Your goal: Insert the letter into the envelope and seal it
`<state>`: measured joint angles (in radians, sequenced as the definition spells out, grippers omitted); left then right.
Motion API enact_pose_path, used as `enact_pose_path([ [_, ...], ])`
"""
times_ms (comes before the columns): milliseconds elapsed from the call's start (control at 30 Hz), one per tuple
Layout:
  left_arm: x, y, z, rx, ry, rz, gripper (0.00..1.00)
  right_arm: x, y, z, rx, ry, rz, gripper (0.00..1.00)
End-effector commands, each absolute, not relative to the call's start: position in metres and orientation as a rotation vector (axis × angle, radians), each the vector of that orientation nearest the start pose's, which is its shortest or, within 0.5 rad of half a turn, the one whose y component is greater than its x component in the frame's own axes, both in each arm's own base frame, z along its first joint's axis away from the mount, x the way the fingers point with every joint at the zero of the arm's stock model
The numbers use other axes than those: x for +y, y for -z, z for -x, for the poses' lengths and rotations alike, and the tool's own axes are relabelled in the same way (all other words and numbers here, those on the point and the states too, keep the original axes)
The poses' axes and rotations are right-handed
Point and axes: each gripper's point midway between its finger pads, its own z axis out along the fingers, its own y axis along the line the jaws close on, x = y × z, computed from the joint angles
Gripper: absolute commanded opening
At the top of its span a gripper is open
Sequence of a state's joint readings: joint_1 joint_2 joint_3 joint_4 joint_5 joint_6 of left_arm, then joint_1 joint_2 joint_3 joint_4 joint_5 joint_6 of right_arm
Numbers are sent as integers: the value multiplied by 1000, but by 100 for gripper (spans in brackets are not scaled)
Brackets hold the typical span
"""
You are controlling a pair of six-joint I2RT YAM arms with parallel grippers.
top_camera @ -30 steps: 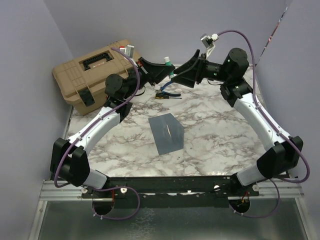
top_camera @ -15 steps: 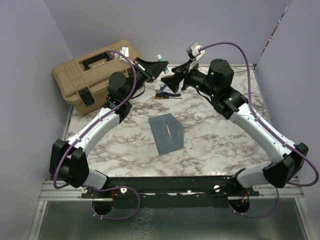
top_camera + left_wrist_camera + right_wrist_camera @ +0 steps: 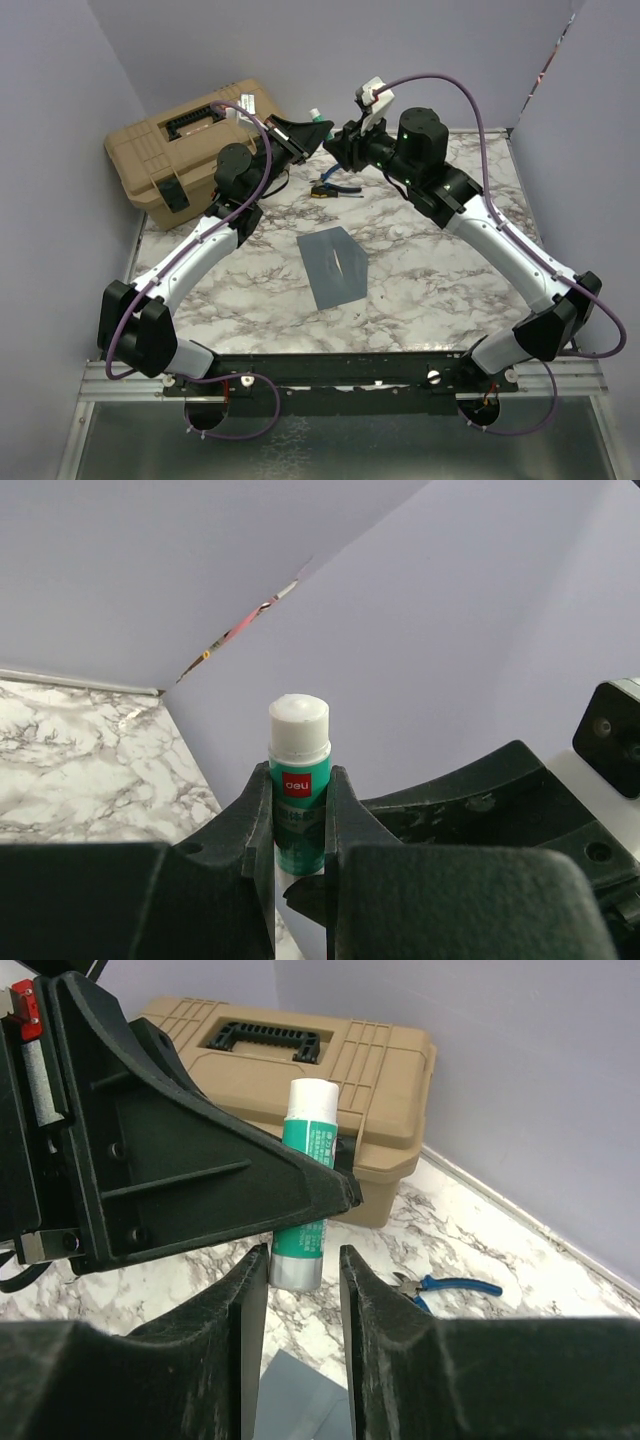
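Blue-grey envelope (image 3: 333, 265) lies well apart from left fingers (image 3: 300, 135) clamping glue stick (image 3: 299, 780).

Bright, even light; soft shadows, sharp focus.

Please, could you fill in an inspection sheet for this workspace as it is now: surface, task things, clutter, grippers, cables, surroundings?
Surface: marble-pattern table, no spill seen.
Job's things: envelope lies flat at the centre, apart from both grippers; letter not seen as a separate sheet.
Clutter: tan toolbox at the far left corner, lid closed; blue-handled pliers on the table beyond the envelope.
Grippers: left gripper shut on a green glue stick, raised above the table; right gripper open, fingers apart at the stick's lower end, contact cannot be told.
Cables: purple cables loop along both arms, none on the envelope.
Surroundings: lilac walls on three sides; coloured things behind a gap between the back and right walls; metal rail and dark floor at the front.
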<state>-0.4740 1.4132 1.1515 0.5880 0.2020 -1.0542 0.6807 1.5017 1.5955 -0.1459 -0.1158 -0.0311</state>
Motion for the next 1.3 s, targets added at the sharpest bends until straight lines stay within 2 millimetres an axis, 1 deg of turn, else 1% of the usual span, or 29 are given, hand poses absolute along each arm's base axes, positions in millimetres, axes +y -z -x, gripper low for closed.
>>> enact_pose_path([
  [0, -273, -448, -366, 1328, 1450, 160, 0, 319, -404, -378, 1533, -549, 648, 35],
  [67, -273, -448, -364, 1328, 1448, 149, 0, 320, -403, -380, 1543, -546, 650, 33],
  [133, -273, -450, -362, 1322, 1439, 127, 0, 321, -403, -379, 1545, -550, 658, 21],
  [167, -272, -451, -361, 1318, 1433, 116, 5, 321, -403, -379, 1545, -552, 662, 14],
  [200, -271, -452, -360, 1315, 1425, 106, 12, 321, -403, -378, 1544, -554, 665, 6],
  [233, -270, -452, -359, 1312, 1416, 96, 19, 321, -403, -377, 1543, -553, 667, 1],
  [267, -270, -452, -357, 1312, 1410, 86, 26, 319, -404, -375, 1541, -551, 672, 0],
  [333, -269, -450, -354, 1318, 1394, 54, 37, 317, -404, -370, 1527, -550, 691, 0],
  [433, -269, -445, -351, 1338, 1375, 1, 49, 318, -406, -360, 1504, -580, 731, 0],
  [500, -268, -446, -349, 1342, 1367, -59, 51, 321, -409, -353, 1503, -624, 754, 0],
  [633, -269, -450, -347, 1362, 1377, -133, 52, 323, -421, -342, 1486, -703, 744, 0],
  [700, -269, -448, -345, 1367, 1381, -139, 51, 324, -425, -338, 1479, -730, 747, 0],
  [767, -267, -450, -345, 1356, 1373, -140, 50, 326, -423, -335, 1481, -745, 762, 0],
  [867, -268, -457, -341, 1325, 1388, -161, 43, 330, -421, -331, 1503, -794, 751, 0],
  [967, -271, -456, -340, 1329, 1402, -180, 40, 330, -425, -327, 1493, -828, 752, 0],
  [1000, -272, -455, -339, 1332, 1407, -186, 37, 330, -426, -326, 1491, -840, 751, 0],
  [1033, -273, -454, -339, 1335, 1409, -192, 30, 331, -427, -325, 1489, -848, 749, 0],
  [1133, -274, -455, -336, 1327, 1407, -226, 1, 328, -429, -325, 1496, -894, 738, 0],
  [1200, -274, -456, -334, 1316, 1389, -258, 0, 326, -429, -325, 1514, -963, 732, 0],
  [1267, -274, -458, -332, 1298, 1367, -295, 0, 320, -431, -324, 1531, -1075, 724, 0],
])
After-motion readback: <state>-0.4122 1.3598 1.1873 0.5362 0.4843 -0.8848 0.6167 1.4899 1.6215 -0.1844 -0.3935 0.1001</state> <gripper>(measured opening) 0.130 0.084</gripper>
